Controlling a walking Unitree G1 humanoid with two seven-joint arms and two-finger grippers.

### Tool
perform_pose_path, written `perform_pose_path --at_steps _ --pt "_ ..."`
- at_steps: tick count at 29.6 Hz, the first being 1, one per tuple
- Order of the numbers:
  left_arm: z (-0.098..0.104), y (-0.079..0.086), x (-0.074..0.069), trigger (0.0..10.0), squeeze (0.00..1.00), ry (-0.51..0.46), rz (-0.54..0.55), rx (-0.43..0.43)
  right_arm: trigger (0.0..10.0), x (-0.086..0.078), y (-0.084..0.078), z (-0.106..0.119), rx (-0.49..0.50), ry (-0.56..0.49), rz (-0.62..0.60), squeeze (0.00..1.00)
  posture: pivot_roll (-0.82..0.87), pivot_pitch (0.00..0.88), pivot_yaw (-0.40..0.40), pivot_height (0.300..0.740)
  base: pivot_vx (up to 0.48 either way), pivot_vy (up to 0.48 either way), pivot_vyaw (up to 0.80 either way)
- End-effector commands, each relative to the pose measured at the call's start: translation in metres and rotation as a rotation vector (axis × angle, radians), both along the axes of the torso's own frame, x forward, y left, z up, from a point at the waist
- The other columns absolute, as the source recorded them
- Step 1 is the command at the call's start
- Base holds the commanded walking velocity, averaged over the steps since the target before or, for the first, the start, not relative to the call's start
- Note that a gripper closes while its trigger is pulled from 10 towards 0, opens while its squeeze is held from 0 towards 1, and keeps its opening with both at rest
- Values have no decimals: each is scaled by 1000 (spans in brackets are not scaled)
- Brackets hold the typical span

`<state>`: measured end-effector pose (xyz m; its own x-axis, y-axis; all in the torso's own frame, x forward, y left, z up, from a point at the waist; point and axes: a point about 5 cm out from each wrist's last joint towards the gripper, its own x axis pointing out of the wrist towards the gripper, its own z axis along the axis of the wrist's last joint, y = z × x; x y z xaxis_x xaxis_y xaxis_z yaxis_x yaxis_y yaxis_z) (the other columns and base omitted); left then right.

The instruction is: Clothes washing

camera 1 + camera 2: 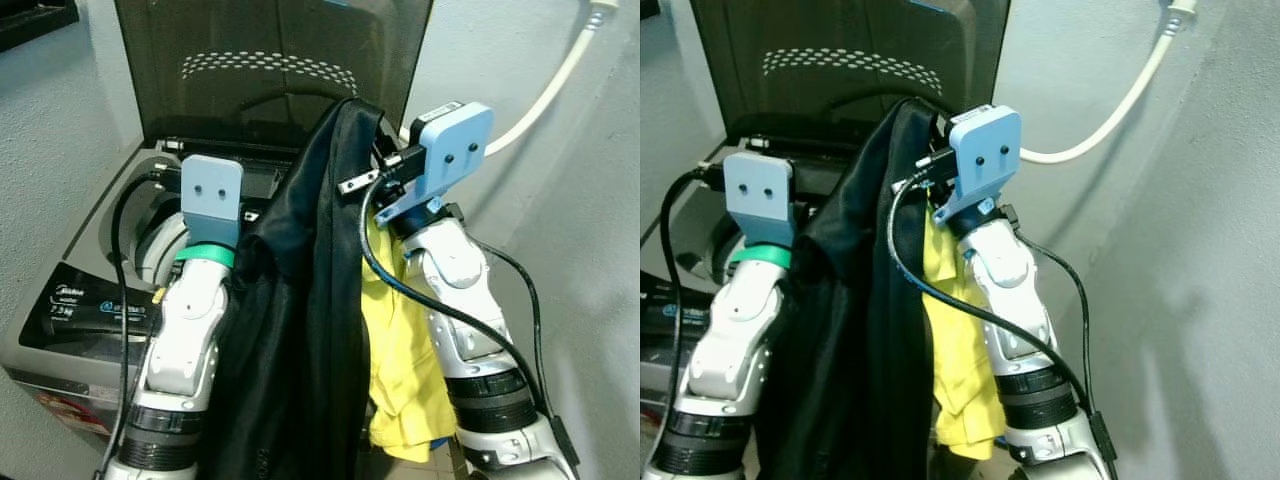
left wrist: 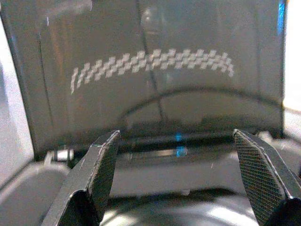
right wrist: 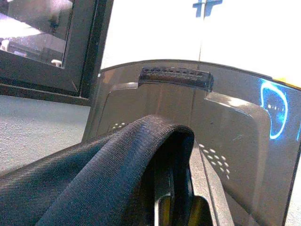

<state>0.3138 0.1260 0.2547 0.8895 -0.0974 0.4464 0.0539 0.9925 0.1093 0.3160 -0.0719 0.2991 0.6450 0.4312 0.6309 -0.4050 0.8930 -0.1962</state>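
Observation:
A long black garment (image 1: 300, 330) hangs from my right gripper (image 1: 360, 150), which is raised in front of the open lid (image 1: 270, 60) and is shut on the garment's top fold (image 3: 141, 150). A yellow garment (image 1: 400, 350) hangs beside my right forearm, partly under the black one; I cannot tell what holds it. My left gripper (image 2: 181, 174) is open with nothing between its fingers (image 2: 101, 174). It points at the lid, above the back of the top-loading washing machine (image 1: 80, 300). The drum opening (image 1: 160, 240) is mostly hidden by my left arm.
The grey wall stands close on the right. A white hose (image 1: 545, 95) runs across it to the back of the machine. Black cables loop beside both forearms. The machine's control panel (image 1: 90, 305) is at the lower left.

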Motion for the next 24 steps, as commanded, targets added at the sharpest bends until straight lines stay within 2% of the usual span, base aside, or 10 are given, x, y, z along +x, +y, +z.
perform_pose_path --at_steps 1,4,6,8,10,12,14,16,17,24 --pt "10 4 -9 10000 0 -14 -94 -14 10000 -1 -6 18 14 -62 -7 0 140 0 13 740 0 0 0" --pt "17 7 -15 10000 0 -22 -153 -23 10000 1 -7 22 8 -76 -13 0 142 0 12 740 0 0 0" --pt "27 36 -37 10000 0 -8 -272 -44 10000 6 -15 29 -13 -103 -44 0 175 0 -7 740 0 0 0" --pt "29 47 -46 10000 0 -1 -298 -40 10000 8 -17 30 -19 -109 -55 0 175 0 -7 740 0 0 0" --pt "31 84 -67 10000 0 5 -289 -75 10000 12 -23 26 -28 -92 -77 0 206 0 -27 740 0 0 0" --pt "33 93 -74 10000 0 -5 -291 -94 10000 13 -26 23 -30 -81 -82 0 211 0 -31 740 0 0 0" --pt "46 89 -94 10000 0 -75 -421 -133 10000 20 -31 12 -38 -39 -106 0 219 0 -39 740 0 0 0" --pt "47 81 -101 10000 0 -82 -492 -131 10000 22 -32 9 -40 -26 -118 0 227 0 -45 740 0 0 0" --pt "37 64 -104 10000 0 -36 -573 -97 10000 24 -33 9 -34 -22 -130 0 228 0 -45 740 0 0 0" --pt "-1 32 -96 10000 0 212 -685 -28 10000 17 -25 33 23 -82 -57 0 212 0 -35 740 0 0 0"
